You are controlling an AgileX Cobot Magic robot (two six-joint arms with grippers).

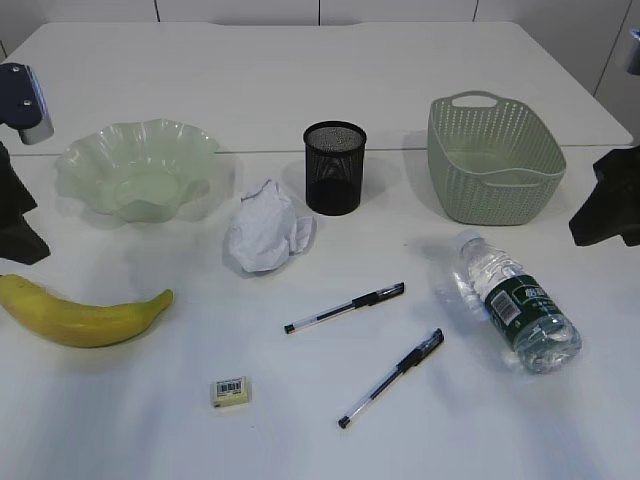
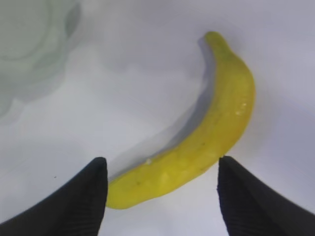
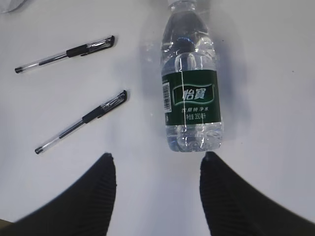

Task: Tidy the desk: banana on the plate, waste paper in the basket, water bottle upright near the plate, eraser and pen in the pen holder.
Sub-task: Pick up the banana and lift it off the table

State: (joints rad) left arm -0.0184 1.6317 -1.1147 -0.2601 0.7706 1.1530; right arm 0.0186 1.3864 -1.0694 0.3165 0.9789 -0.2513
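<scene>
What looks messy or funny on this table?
The water bottle has tipped onto its side by the basket. A crumpled paper sits loose beside the pen holder. The banana lies off its plate. Nothing has spilled.

The banana (image 1: 85,315) lies on the desk (image 1: 300,80) (front left), apart from the plate (image 1: 137,168).

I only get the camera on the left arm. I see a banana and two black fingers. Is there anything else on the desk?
Observer: Yes, a crumpled paper ball lies beside the black pen holder.
Operator: Any pens?
Observer: Two pens lie loose on the desk, not in the holder.
Operator: Is the bottle standing?
Observer: No, the water bottle lies on its side in front of the basket.
</scene>
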